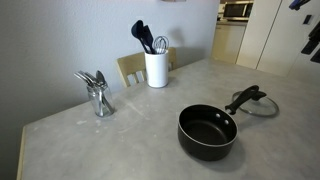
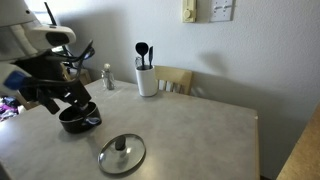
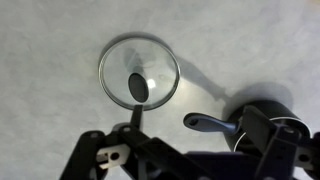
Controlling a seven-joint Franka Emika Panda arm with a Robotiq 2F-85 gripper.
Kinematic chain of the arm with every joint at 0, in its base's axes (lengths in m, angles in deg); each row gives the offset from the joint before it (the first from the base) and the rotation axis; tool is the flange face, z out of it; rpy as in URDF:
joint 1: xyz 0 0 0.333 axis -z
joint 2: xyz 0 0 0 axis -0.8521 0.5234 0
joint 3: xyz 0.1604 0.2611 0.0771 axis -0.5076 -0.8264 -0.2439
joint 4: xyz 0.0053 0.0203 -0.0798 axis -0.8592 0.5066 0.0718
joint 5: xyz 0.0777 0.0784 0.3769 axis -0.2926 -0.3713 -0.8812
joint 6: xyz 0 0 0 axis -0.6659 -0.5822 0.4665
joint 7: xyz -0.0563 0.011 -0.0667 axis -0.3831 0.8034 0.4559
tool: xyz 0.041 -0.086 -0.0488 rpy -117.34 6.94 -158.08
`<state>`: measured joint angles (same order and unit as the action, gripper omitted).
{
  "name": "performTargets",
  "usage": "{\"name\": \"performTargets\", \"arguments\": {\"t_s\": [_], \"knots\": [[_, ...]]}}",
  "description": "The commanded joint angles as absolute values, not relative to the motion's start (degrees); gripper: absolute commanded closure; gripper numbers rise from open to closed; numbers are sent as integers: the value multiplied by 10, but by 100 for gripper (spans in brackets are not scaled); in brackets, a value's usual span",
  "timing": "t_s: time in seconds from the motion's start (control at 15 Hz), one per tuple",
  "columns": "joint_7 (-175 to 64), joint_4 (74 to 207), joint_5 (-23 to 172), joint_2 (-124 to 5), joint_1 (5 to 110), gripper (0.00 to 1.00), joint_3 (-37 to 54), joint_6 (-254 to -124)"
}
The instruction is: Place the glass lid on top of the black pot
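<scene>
The black pot [image 1: 207, 133] stands on the grey table with its long handle [image 1: 245, 97] pointing toward the glass lid [image 1: 263, 106], which lies flat beside it. In an exterior view the lid [image 2: 122, 153] lies near the table's front, and the pot [image 2: 78, 118] is partly hidden behind my arm. In the wrist view the lid [image 3: 140, 72] with its dark knob lies ahead, and the pot [image 3: 275, 125] with its handle is at the right. My gripper [image 3: 175, 138] hangs above the table near the pot, open and empty. It also shows in both exterior views [image 2: 72, 97] [image 1: 312, 42].
A white utensil holder [image 1: 156, 69] with black utensils stands at the table's far edge, in front of a wooden chair [image 1: 132, 66]. A metal holder with spoons [image 1: 97, 96] stands to one side. A wall runs behind the table.
</scene>
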<state>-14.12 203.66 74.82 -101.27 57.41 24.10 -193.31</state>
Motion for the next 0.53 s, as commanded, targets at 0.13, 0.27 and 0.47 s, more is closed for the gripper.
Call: {"name": "performTargets", "arguments": {"t_s": [0.13, 0.27, 0.47], "knots": [[-64, 2013, 734, -970, 596, 0, 242, -1933], [-66, 2013, 734, -970, 597, 0, 237, -1933], [-64, 2015, 747, -946, 600, 0, 234, -1968]]}}
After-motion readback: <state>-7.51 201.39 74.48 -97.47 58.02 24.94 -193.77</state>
